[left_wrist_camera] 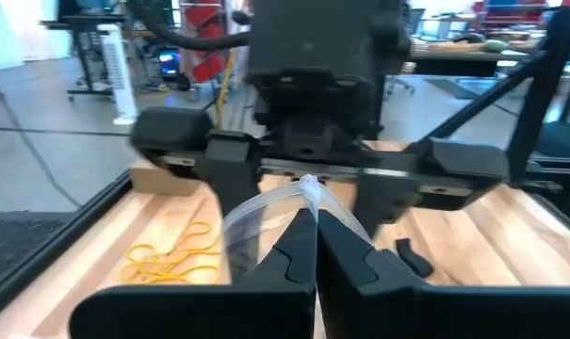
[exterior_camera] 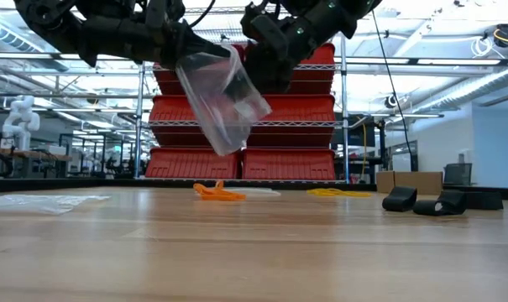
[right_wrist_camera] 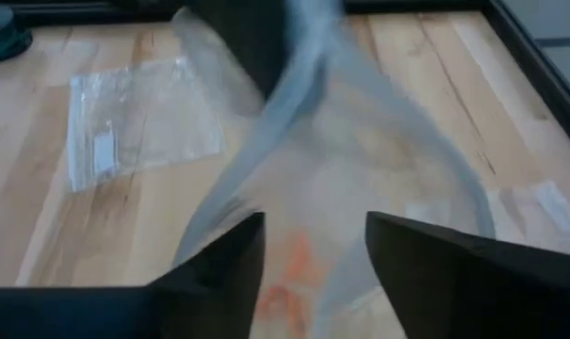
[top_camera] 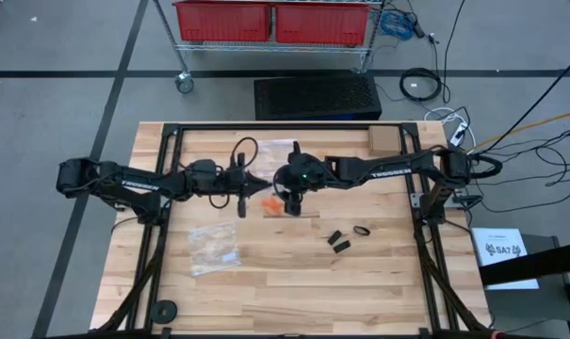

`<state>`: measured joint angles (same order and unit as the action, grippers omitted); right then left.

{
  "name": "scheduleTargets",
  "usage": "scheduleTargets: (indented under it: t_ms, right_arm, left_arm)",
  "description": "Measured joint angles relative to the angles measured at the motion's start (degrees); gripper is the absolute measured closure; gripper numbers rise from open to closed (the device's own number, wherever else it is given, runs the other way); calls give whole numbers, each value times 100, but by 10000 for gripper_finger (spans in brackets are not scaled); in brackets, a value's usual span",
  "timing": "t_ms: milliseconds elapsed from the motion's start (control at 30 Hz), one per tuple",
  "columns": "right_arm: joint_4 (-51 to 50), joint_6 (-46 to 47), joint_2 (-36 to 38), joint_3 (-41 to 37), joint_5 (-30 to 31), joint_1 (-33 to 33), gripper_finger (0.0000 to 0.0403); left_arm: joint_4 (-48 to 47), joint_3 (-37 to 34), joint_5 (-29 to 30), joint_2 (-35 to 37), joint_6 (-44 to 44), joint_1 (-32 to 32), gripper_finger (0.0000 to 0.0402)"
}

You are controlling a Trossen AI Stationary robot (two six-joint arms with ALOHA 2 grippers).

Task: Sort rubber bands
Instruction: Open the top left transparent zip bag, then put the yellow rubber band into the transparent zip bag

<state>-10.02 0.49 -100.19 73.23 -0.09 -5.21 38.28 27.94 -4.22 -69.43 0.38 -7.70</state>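
The left gripper has its jaws pressed together on the top edge of a clear bag, which hangs in the air above the middle of the table. The right gripper faces it from the 3 o'clock side with jaws spread, the bag's open mouth just in front of them; whether they touch the plastic cannot be told.

In the high view, a small heap of orange rubber bands lies on the table directly under the two grippers. The black rubber bands sit toward 4 o'clock from there, well apart from the orange heap. Yellow rubber bands lie toward 2 o'clock of the grippers, hidden under the right arm; a second bag lies toward 12 o'clock, near the table's far edge. A third clear bag lies flat toward 7 o'clock of the left gripper. Beyond the table stands a wire rack with red bins.
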Motion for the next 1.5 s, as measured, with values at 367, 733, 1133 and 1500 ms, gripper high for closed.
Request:
scheduleTargets:
  t_ms: [367, 733, 1133, 1500]
  right_arm:
    - [-781, -83, 554, 0, -3, 2, 194]
    - [-1434, -287, 1253, 0, 39, -7, 192]
    - [-3199, -257, 1824, -67, 601, -564, 193]
    - [-1838, -241, 1815, -2178, 158, -1966, 193]
  left_arm:
    - [662, 0, 146, -576, -144, 114, 401]
    - [872, 0, 138, -973, -118, 114, 401]
    - [319, -26, 152, -945, -111, 52, 401]
    - [-1037, -33, 171, 96, 28, 57, 402]
